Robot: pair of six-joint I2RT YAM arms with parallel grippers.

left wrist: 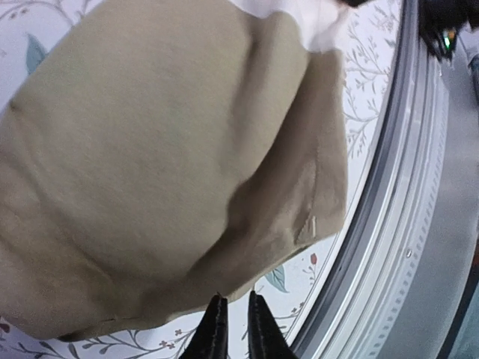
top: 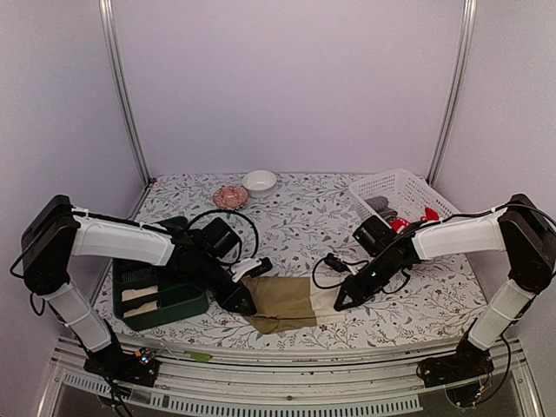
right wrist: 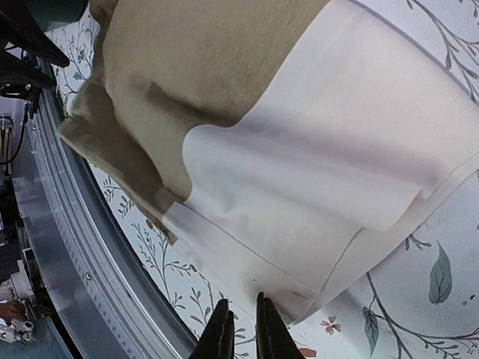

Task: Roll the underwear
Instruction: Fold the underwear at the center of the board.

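The underwear looks soft and floppy; I'd pinch a hem. Left fingers and right fingers are slightly open, empty, at its ends.

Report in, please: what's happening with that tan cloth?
Underwear spread out, not yet rolled. Left gripper at its edge, grip unclear. Right gripper slightly open at its white band. Nothing on top.

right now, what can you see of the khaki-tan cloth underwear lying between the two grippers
The khaki-tan soft cloth underwear lies unrolled and rumpled on the floral table near its front edge. It looks like a fine knit, with a wide cream band at its right end. The left gripper meets its left edge, the right gripper the cream end; whether either pinches it is unclear.
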